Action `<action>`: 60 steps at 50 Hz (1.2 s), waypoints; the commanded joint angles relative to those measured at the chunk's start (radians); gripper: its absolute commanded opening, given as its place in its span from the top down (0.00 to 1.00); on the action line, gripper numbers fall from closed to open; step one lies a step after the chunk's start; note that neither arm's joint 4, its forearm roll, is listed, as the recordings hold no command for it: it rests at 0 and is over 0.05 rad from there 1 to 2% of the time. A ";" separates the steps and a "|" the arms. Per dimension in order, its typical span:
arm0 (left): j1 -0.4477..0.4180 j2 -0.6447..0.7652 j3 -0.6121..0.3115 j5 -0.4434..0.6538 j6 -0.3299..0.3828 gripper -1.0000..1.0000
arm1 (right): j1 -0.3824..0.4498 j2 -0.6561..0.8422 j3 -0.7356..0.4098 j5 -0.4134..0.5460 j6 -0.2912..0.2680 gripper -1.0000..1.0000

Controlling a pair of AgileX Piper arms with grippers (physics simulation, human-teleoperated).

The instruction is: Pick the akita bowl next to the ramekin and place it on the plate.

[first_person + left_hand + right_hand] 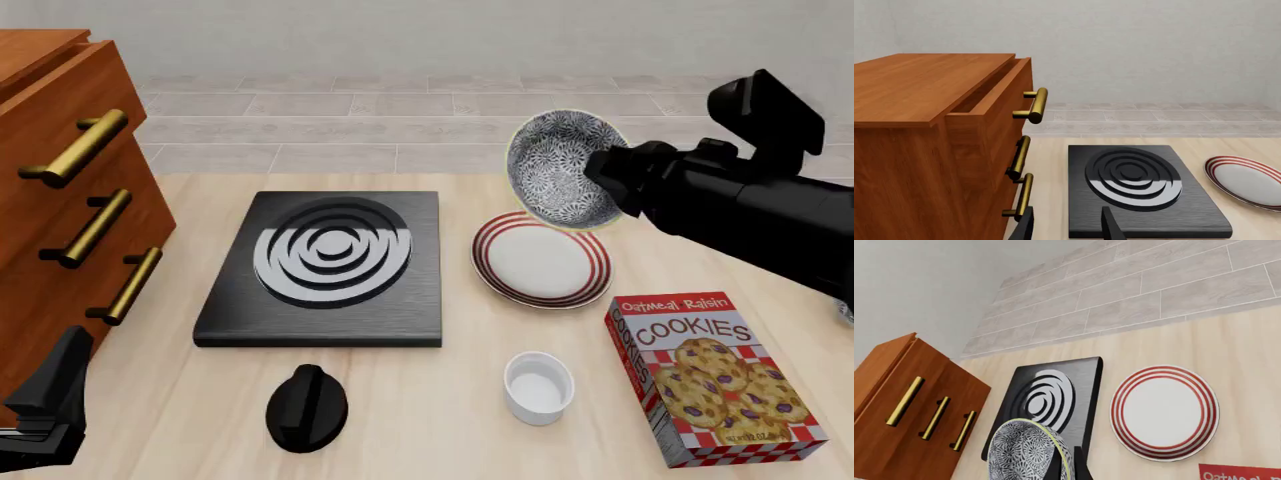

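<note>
The akita bowl (563,168), with its fine black-and-white pattern, hangs tilted on edge in the air above the far rim of the plate (541,262). My right gripper (603,180) is shut on the bowl's rim. In the right wrist view the bowl (1026,451) sits right at the fingers (1066,466), with the red-striped plate (1165,411) off to its right. The white ramekin (539,388) stands alone on the table nearer me. My left gripper (1069,227) is open and holds nothing, low by the cabinet at the table's near left.
A black stove slab with a ringed burner (327,262) lies left of the plate, with a black knob (307,407) in front of it. A cookies box (714,378) lies at the near right. A wooden drawer cabinet (67,200) with brass handles fills the left side.
</note>
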 commanded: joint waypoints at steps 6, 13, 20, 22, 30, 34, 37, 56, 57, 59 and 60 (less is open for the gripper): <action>0.000 0.000 0.000 0.000 0.000 0.00 | -0.054 0.069 0.006 -0.082 0.069 1.00; 0.000 0.000 0.000 0.000 0.000 0.00 | -0.069 0.097 0.019 -0.136 0.119 1.00; 0.000 0.000 0.000 0.000 0.000 0.00 | -0.108 0.144 0.012 -0.157 0.127 1.00; 0.000 0.000 0.000 0.000 0.000 0.00 | -0.118 0.154 0.010 -0.163 0.137 1.00; 0.000 0.000 0.000 0.000 0.000 0.00 | -0.174 0.193 -0.008 -0.185 0.165 1.00; 0.000 0.000 0.000 0.000 0.000 0.00 | -0.183 0.217 -0.017 -0.200 0.171 1.00; 0.000 0.000 0.000 0.000 0.000 0.00 | -0.178 0.236 -0.015 -0.217 0.195 1.00; 0.000 0.000 0.000 0.000 0.000 0.00 | -0.200 0.309 -0.032 -0.264 0.255 1.00; 0.000 0.000 0.000 0.000 0.000 0.00 | -0.207 0.311 -0.034 -0.265 0.254 1.00; 0.000 0.000 0.000 0.000 0.000 0.00 | -0.208 0.319 -0.037 -0.263 0.257 1.00; 0.000 0.000 0.000 0.000 0.000 0.00 | -0.209 0.323 -0.039 -0.263 0.258 1.00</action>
